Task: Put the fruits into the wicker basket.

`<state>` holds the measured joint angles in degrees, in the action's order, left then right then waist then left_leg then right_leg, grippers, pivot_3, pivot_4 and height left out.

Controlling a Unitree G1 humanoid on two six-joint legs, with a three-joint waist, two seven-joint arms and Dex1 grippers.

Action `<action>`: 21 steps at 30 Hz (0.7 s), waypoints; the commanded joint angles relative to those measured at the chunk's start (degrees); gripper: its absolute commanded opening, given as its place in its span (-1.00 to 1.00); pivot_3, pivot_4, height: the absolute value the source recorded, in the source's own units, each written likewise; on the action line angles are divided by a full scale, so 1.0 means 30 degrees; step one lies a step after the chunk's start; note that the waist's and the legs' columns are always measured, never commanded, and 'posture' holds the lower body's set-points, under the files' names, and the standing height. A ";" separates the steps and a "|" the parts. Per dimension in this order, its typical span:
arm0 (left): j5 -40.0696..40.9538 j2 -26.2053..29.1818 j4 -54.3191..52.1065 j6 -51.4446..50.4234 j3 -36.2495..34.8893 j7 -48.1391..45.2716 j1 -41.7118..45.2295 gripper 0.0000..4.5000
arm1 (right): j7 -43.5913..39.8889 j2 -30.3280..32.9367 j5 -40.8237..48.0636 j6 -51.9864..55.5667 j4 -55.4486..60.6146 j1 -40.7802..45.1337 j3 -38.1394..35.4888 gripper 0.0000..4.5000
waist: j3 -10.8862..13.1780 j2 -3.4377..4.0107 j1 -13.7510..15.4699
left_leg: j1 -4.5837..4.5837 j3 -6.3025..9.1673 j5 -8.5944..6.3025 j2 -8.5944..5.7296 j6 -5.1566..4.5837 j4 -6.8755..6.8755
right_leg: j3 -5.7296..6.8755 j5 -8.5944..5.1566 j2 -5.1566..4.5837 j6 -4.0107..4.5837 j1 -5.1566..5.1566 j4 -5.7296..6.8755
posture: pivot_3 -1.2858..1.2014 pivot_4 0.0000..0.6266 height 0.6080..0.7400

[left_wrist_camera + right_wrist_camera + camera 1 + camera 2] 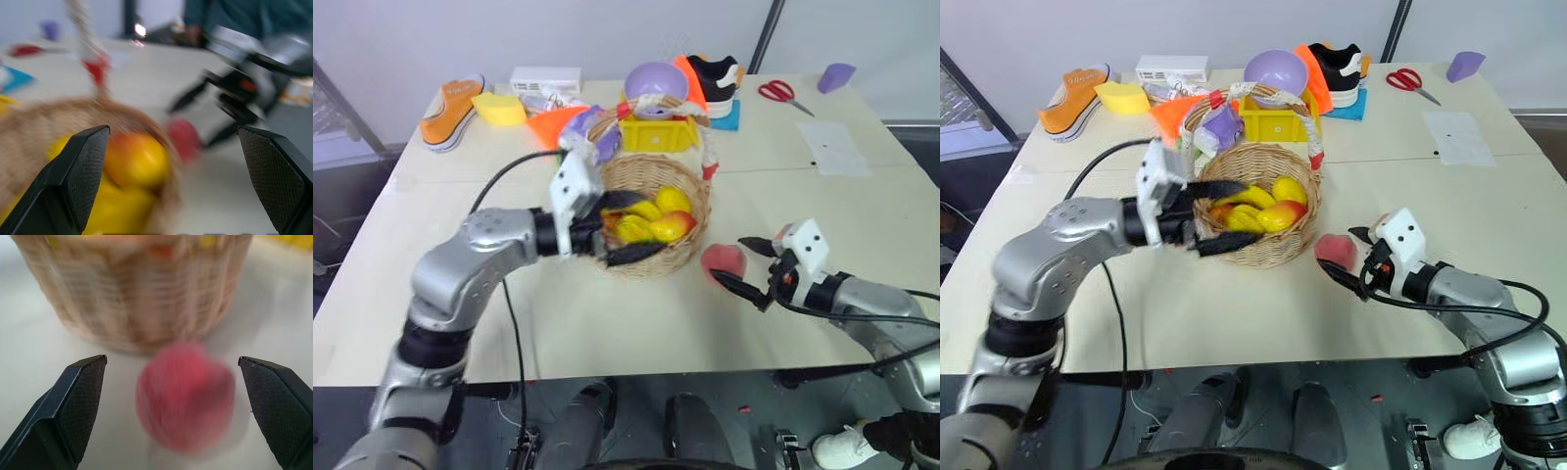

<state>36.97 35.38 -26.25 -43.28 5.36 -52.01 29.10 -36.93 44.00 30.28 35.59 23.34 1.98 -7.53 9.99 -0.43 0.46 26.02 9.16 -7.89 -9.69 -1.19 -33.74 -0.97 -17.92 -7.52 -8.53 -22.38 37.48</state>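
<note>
The wicker basket stands mid-table, its handle wrapped in white and red. Inside it the yellow-to-red mango lies on yellow bananas and a lemon. My left gripper reaches in over the basket's near-left rim, open, with nothing between its fingers; the mango rests just past the tips. The pink peach sits on the table right of the basket. My right gripper is open and low, its fingertips reaching either side of the peach; I cannot tell whether they touch it.
Behind the basket stand a yellow bin and a purple bowl. Along the back lie an orange shoe, a yellow sponge, a black shoe and red scissors. A paper sheet lies at the right.
</note>
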 commanded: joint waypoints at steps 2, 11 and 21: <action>0.1128 0.1037 -0.1295 -0.0268 -0.0776 -0.0933 -0.0498 0.98 | -0.0121 -0.0359 -0.0650 -0.0041 -0.0855 0.0477 0.0545 1.00 | 0.0004 0.0002 0.0120 | -0.0005 0.0008 -0.0018 0.0000 0.0029 -0.0021 | -0.0004 -0.0008 0.0003 0.0034 -0.0023 0.0000 | 0.03 -0.52 1.00; 0.1282 0.1125 -0.1551 -0.0283 -0.0810 -0.0371 -0.0429 1.00 | 0.0332 -0.1045 -0.1639 0.0369 -0.1099 0.1287 0.1231 0.42 | -0.0001 -0.0001 0.0026 | -0.0090 0.0009 -0.0031 0.0017 0.0043 -0.0022 | -0.0025 -0.0018 0.0015 0.0078 0.0031 -0.0005 | 0.03 -0.52 1.00; 0.0814 0.2825 0.0704 0.0591 -0.3737 -0.0513 -0.1597 1.00 | -0.1892 0.0792 0.0987 0.0509 0.2679 0.0593 -0.3071 0.09 | 0.0022 0.0042 0.0076 | -0.0078 0.0002 -0.0032 0.0025 0.0045 0.0009 | -0.0041 -0.0018 0.0027 0.0077 0.0001 -0.0007 | 0.03 -0.52 1.00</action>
<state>39.71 42.54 -25.10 -43.05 -2.21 -52.96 24.81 -39.72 44.65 28.82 36.63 26.16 3.69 -11.79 10.05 -0.31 0.69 25.78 9.16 -7.99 -9.61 -1.06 -33.66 -1.10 -17.97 -7.45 -8.30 -22.38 37.45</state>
